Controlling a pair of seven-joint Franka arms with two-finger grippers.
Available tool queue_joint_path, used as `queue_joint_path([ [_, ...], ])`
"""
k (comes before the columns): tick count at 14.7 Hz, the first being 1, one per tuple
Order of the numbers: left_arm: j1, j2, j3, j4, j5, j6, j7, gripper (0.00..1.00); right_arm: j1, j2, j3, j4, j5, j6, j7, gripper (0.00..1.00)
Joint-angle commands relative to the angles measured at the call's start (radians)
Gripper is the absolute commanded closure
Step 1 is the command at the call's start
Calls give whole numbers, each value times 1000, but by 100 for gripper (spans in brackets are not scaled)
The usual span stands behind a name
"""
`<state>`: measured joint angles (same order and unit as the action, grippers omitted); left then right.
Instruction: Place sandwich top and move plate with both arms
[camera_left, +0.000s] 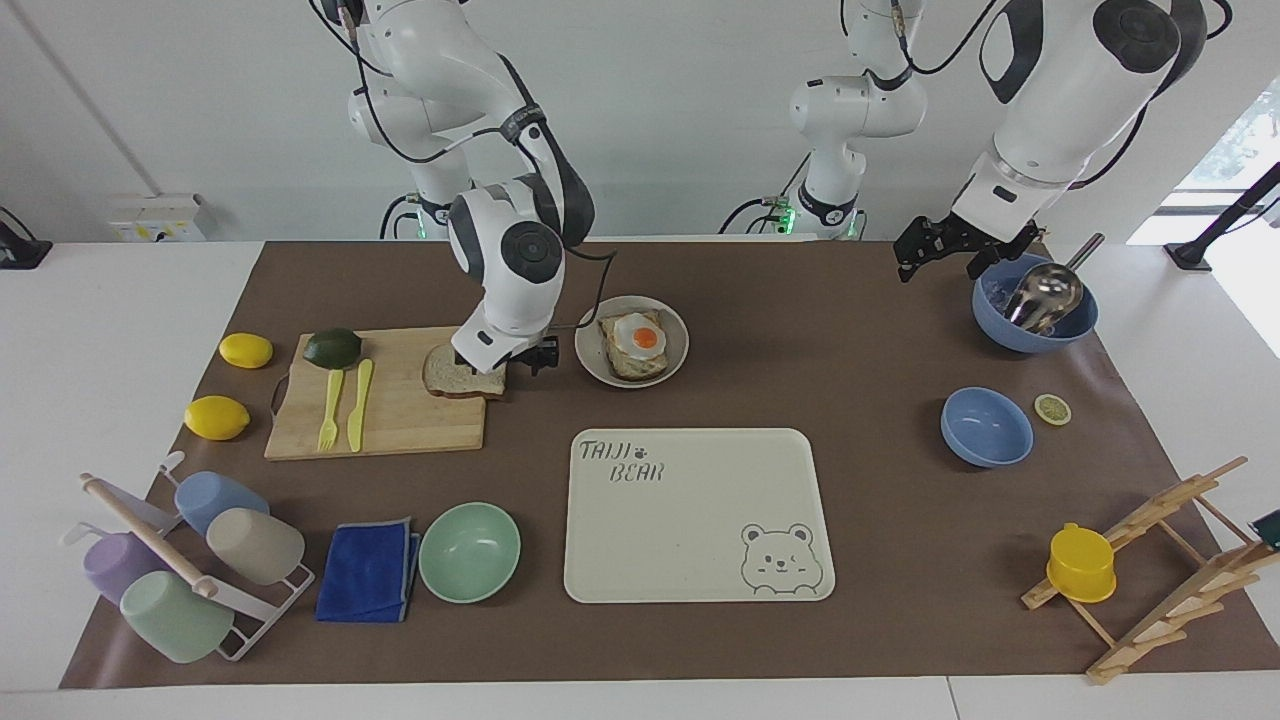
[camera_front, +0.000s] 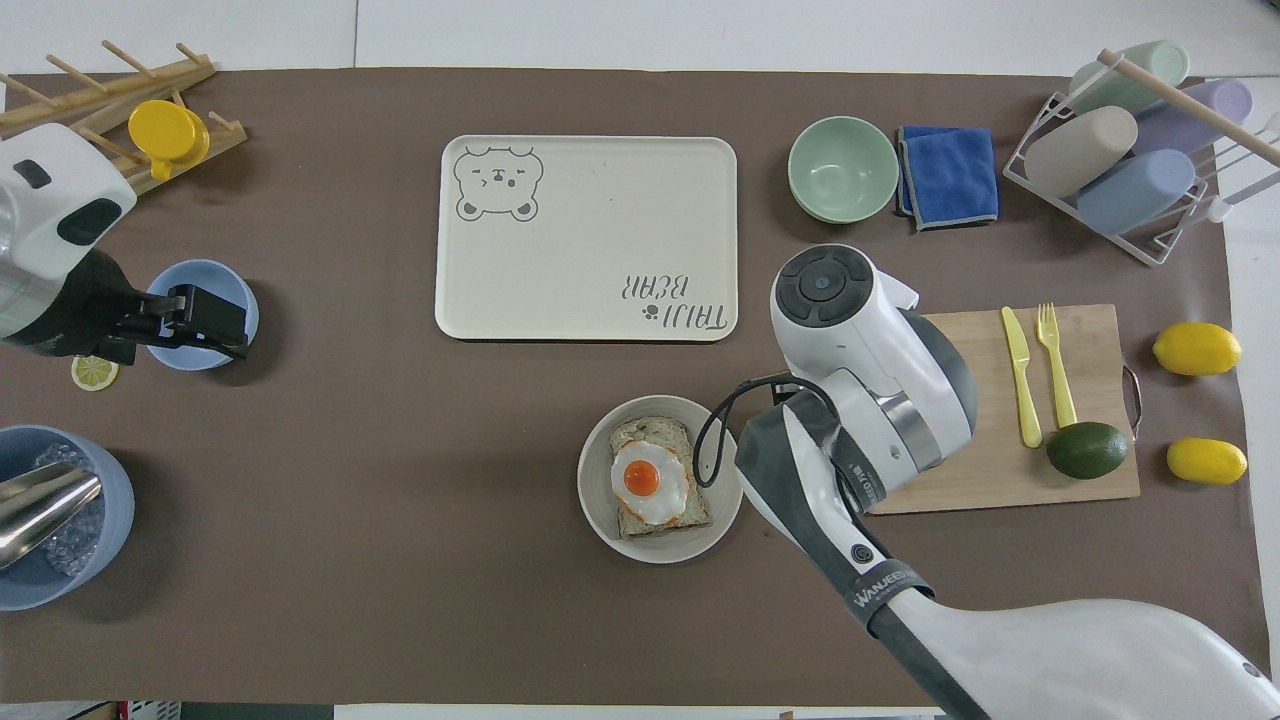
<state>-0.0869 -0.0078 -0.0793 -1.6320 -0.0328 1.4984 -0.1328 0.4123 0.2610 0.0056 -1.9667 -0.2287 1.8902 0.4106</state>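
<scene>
- This is a robot laboratory arranged like a kitchen, not a real home.
- Two white robot arms (camera_left: 505, 250) stand at the top of the frame, fixed at a white table (camera_left: 120, 330), with cables and green lights.
- A brown mat (camera_left: 800, 340) in the centre carries a cutting board (camera_left: 400, 420), bowls and cups.

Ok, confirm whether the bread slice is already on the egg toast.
No, the bread slice lies on the cutting board, beside the plate of egg toast.

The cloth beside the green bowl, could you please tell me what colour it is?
The cloth is bright blue with a grey edge, clearest in the overhead view.
</scene>
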Motion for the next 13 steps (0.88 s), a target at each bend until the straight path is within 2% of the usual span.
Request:
queue_joint_path([
  [1, 4, -29, 3, -35, -4, 22, 4, 0, 19, 4, -1, -44, -34, 23, 45, 1],
  [8, 3, -29, 3, -35, -4, 22, 5, 0, 68, -2, -1, -110, -162, 17, 70, 3],
  [10, 4, -29, 3, -35, -4, 22, 5, 0, 69, -5, -1, -116, -172, 12, 70, 9],
  [13, 4, -29, 3, -35, -4, 20, 5, 0, 69, -8, -1, -121, -201, -14, 70, 10],
])
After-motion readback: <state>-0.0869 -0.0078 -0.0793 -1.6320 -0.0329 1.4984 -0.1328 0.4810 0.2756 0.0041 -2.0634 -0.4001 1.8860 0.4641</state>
